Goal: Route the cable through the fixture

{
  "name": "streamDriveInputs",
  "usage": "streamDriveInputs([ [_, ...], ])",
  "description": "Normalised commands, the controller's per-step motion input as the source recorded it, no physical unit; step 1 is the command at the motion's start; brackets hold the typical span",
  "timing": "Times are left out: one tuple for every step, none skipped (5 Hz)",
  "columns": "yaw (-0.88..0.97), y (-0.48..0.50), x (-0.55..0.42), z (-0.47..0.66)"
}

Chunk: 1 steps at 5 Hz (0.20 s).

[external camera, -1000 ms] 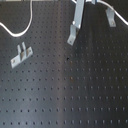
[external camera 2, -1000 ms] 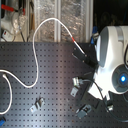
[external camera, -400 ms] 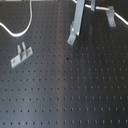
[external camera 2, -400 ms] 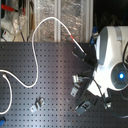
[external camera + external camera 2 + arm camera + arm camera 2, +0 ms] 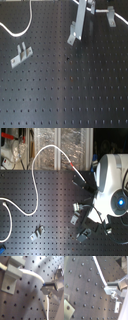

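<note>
I see a dark perforated board (image 5: 75, 95) with regular holes, and shelves with clutter behind it in the second exterior view. The cable (image 5: 33, 183) lies in loops over the board towards the second exterior view's left, and its red section (image 5: 73, 165) is near the arm. My gripper (image 5: 48, 289) looks closed on the cable partway along; in both wrist views the white cord enters straight between the fingers. The fixture (image 5: 20, 54), a small metal bracket, stands at the first exterior view's top, close to the gripper. The cable already passes through it, so I judge the routing is well under way
</note>
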Motion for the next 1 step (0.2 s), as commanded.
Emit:
streamDriveInputs([
  [-0.17,0.116,-0.143,0.1],
])
